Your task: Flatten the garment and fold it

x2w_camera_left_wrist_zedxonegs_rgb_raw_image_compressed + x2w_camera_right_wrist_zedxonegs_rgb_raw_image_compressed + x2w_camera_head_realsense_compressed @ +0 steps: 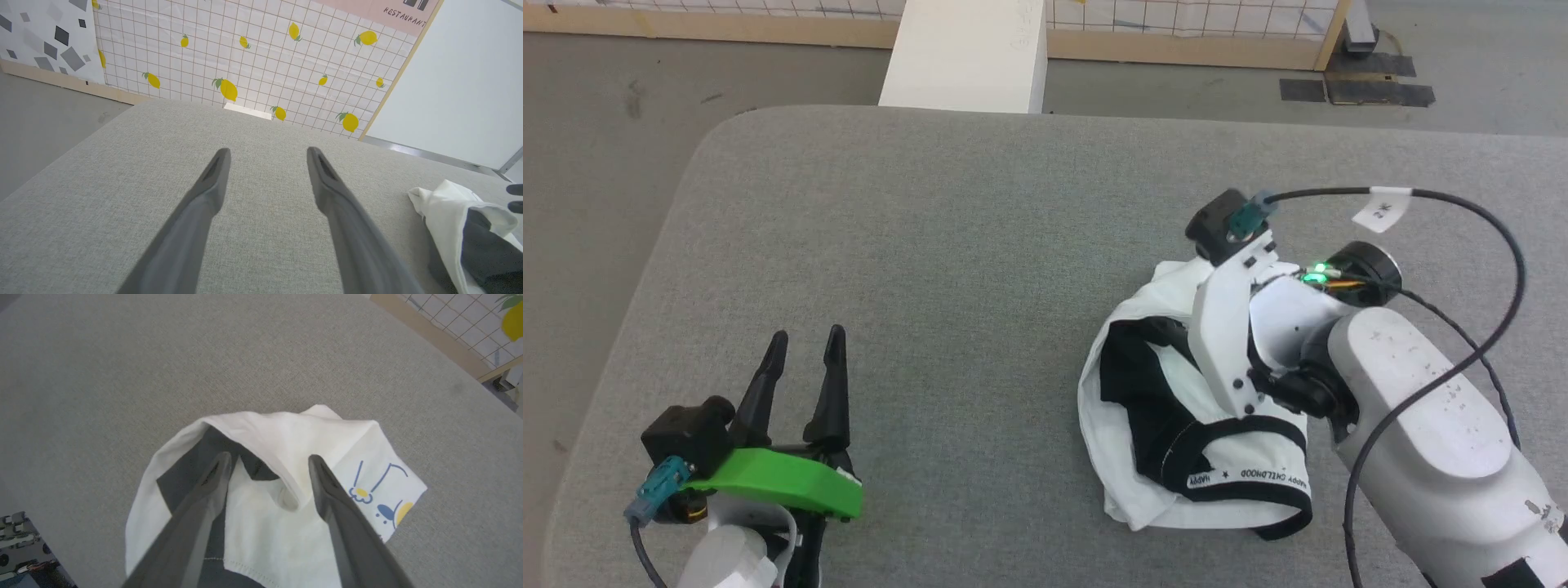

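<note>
The grey fabric-covered tabletop (pixel 947 245) is being viewed from above, with one rounded corner lying toward 11 o'clock in the head view. Beyond its far edge, a grey floor (pixel 605 122) is being bordered by a tiled wall panel with a lemon print (pixel 245 61). A white box (pixel 968 53) is being shown at 12 o'clock, behind the tabletop edge.

The pale right forearm (pixel 1429 425) is being extended in from 4 o'clock, and it is partly covering the garment (pixel 1152 425). The garment is being supported by the tabletop at 4 o'clock in the head view, crumpled in a loose heap, white panel and black parts mixed. Its black-edged band with dark lettering on a white strip (pixel 1250 478) is being turned toward 6 o'clock. A small blue and yellow print (pixel 380 490) is being exposed at one corner in the right wrist view.

The right gripper (pixel 268 459) is being held over the heap. Its jaws are being kept spread wide, released, with a raised white fold lying between them and nothing clamped.

The left gripper (pixel 808 335) is being held at 8 o'clock, well apart from the garment, over bare tabletop. Its jaws are likewise being held apart and are grasping nothing.
</note>
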Controlling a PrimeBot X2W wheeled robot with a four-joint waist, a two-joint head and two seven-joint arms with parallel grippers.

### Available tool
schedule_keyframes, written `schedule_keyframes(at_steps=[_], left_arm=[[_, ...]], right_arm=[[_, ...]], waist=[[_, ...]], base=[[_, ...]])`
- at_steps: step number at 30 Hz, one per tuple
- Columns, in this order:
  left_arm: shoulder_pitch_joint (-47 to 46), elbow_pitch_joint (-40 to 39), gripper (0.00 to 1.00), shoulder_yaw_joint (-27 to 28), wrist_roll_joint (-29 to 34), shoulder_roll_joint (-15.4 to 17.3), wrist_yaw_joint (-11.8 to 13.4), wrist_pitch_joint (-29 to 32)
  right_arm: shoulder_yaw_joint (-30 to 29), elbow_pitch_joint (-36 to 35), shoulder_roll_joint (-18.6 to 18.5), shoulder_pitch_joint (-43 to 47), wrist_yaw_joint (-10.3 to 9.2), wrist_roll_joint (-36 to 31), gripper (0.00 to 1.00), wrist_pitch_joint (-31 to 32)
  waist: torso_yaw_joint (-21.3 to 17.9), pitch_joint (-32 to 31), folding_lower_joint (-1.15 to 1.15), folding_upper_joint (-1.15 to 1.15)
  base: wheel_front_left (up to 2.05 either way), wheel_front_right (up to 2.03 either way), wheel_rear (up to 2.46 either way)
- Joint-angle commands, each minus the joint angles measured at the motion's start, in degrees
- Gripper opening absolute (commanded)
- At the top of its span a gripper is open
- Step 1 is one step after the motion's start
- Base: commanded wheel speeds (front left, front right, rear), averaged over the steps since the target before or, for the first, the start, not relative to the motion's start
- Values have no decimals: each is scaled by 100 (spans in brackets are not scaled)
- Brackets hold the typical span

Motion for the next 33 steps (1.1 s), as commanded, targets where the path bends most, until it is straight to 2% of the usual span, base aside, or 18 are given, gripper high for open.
schedule_keyframes(at_steps=[1,9,12,18,28,33], left_arm=[[29,-13,100,1,-9,30,-40,-26],[56,-41,100,-5,13,28,-41,-26],[111,-54,100,6,17,31,-41,-26],[172,-88,100,-19,28,13,-41,-26],[108,-119,100,-132,43,-36,-41,-26],[79,-103,100,-170,25,-23,-41,-26]], right_arm=[[-88,-65,26,32,-9,30,100,-131],[-1183,-322,129,435,-9,-95,100,-693],[-1658,-340,80,770,-9,-380,100,-640],[-2180,-284,127,1395,-9,-987,100,-390],[-2157,319,535,1773,-9,-1433,100,-147],[-2012,595,594,1839,-9,-1510,100,-153]], waist=[[6,-11,0,0],[21,-116,0,0],[-12,-157,0,0],[-46,-142,0,0],[79,59,0,0],[135,110,0,0]], base=[[0,0,0],[0,0,0],[0,0,0],[0,0,0],[0,0,0],[0,0,0]])
